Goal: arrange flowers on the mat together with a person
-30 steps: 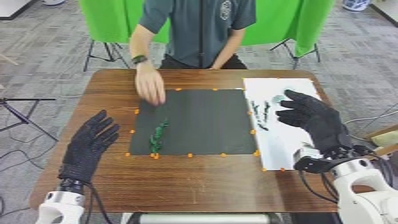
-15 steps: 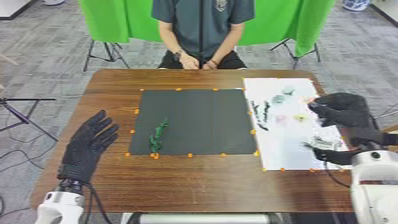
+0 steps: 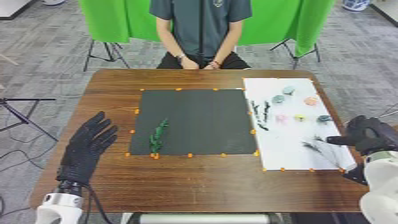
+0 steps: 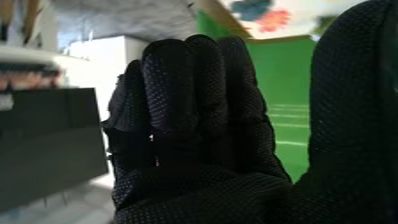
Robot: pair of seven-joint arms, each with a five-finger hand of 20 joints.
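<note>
In the head view, my right hand (image 3: 364,134) is over the right edge of the white sheet (image 3: 289,142), beside the feathery dark stems (image 3: 313,148). In the right wrist view, that hand (image 4: 191,115) has its fingers loosely curled, holding nothing. My left hand (image 3: 87,142) lies open left of the dark mat (image 3: 200,120). A green leafy sprig (image 3: 159,135) stands lengthwise on the mat's left part. Blue-grey flowers (image 3: 278,99), a peach flower (image 3: 311,101), a pink flower (image 3: 281,118), a yellow flower (image 3: 299,118) and dark leafy stems (image 3: 259,116) lie on the sheet.
A person sits across the brown table (image 3: 178,185) with both hands (image 3: 201,65) at its far edge, off the flowers. Small orange markers (image 3: 189,155) line the mat and the sheet.
My right hand has moved from above the sheet outward and toward the near right, uncovering the flowers. The person's hand has withdrawn from the mat's far left corner. My left hand has stayed still.
</note>
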